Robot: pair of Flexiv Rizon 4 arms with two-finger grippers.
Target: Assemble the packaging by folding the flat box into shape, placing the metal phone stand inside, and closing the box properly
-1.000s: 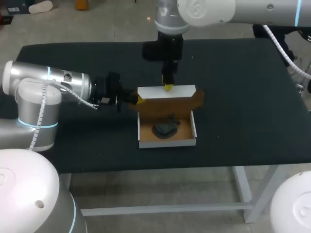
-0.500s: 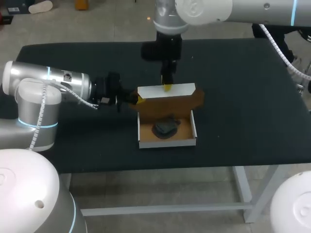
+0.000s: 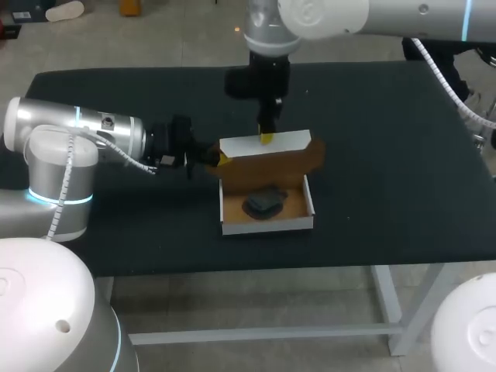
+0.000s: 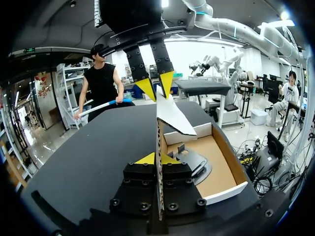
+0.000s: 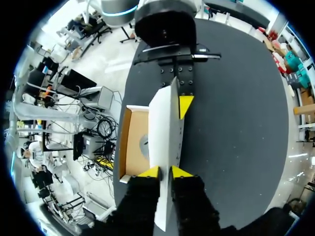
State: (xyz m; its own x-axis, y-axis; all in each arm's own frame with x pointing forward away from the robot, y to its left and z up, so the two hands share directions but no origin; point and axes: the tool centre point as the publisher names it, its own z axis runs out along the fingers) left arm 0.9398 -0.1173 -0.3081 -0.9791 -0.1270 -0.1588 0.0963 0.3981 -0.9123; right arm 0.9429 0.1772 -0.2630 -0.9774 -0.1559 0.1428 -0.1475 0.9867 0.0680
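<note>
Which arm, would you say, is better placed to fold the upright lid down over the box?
Right. The right gripper is closing on the top edge of the upright white-and-brown cardboard lid, so it can likely swing it down over the dark metal phone stand. The left gripper merely clamps the lid's side edge.

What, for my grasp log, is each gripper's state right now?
Left gripper: shut on the box flap.
Right gripper: closing on the box lid.

Phone stand (image 3: 262,205) lay in the box (image 3: 267,226), ahead of my left gripper (image 3: 223,160), below my right gripper (image 3: 266,139), both at the lid (image 3: 288,143).
</note>
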